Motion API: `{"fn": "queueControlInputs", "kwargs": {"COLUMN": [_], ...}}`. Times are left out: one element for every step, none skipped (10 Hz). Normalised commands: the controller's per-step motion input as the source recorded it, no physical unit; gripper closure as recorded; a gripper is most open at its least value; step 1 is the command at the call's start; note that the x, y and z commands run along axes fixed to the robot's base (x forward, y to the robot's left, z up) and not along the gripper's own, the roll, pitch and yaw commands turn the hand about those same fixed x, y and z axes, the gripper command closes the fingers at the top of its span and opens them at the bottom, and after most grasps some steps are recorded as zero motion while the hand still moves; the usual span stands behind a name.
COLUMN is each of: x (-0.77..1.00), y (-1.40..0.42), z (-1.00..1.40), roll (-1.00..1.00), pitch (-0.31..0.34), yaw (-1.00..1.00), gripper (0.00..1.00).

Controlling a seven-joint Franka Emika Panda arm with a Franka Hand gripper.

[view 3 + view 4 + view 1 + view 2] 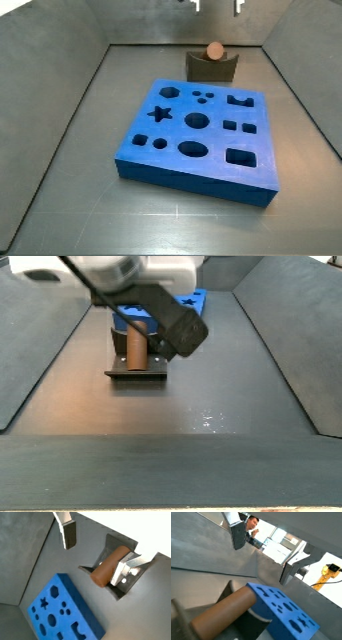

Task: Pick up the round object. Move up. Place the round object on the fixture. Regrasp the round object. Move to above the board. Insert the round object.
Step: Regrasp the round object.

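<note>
The reddish-brown wooden cylinder peg (109,565) is lying in the curved notch of the small dark olive-brown fixture block (211,68), just beyond the far edge of the large flat blue board (201,140) with its star, round and square holes. The two-finger gripper (97,547) is hovering above the peg with its silver plate fingers (67,533) spread apart, holding nothing. In a side view the arm is probably hiding part of the fixture (136,368).
</note>
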Motion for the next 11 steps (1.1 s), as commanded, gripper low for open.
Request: {"fn": "queueControlInputs", "kwargs": {"x": [-0.08, -0.11, -0.13, -0.12, -0.08, -0.05, -0.05, -0.06, -0.06, -0.05, -0.04], "y": [-1.00, -1.00, -1.00, -0.83, -0.68, -0.46, -0.27, -0.05, -0.02, -0.05, -0.05], "z": [0.65, 0.59, 0.53, 0.28, 0.12, 0.07, 0.06, 0.04, 0.03, 0.02, 0.02], "roll": [1.00, 1.00, 1.00, 1.00, 1.00, 1.00, 1.00, 1.00, 1.00, 1.00, 1.00], "pitch": [0.077, 0.064, 0.058, 0.050, 0.048, 0.047, 0.045, 0.039, 0.037, 0.031, 0.028], "yaw": [0.01, 0.01, 0.01, 0.01, 0.01, 0.01, 0.01, 0.01, 0.01, 0.01, 0.01], "gripper": [0.00, 0.00, 0.00, 0.00, 0.00, 0.00, 0.00, 0.00, 0.00, 0.00, 0.00]}}
